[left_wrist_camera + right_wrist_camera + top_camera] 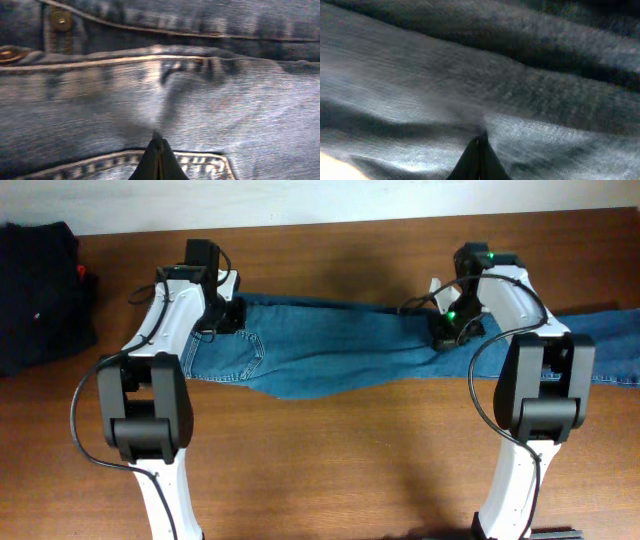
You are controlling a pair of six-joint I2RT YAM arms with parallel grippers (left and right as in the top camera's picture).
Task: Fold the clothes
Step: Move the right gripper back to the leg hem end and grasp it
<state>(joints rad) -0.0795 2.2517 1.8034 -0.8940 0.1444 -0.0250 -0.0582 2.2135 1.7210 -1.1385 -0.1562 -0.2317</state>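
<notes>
The clothes [340,350], blue denim jeans, lie stretched left to right across the wooden table, waist at the left and legs running off to the right. My left gripper [228,315] is down on the waist end. In the left wrist view it [157,136] is shut, its tips against the denim [225,110] between the waistband and a back pocket seam [210,160]. My right gripper [452,330] rests on the leg part near the middle of its width. In the right wrist view it [482,135] is shut, tips touching rippled denim [545,100]. A pinch of cloth is held between each pair of jaws.
A pile of black garments [40,290] with a small red tag [88,280] sits at the far left of the table. Brass rivets [61,19] mark the waistband. Bare wood [330,460] lies in front of the jeans between the two arm bases.
</notes>
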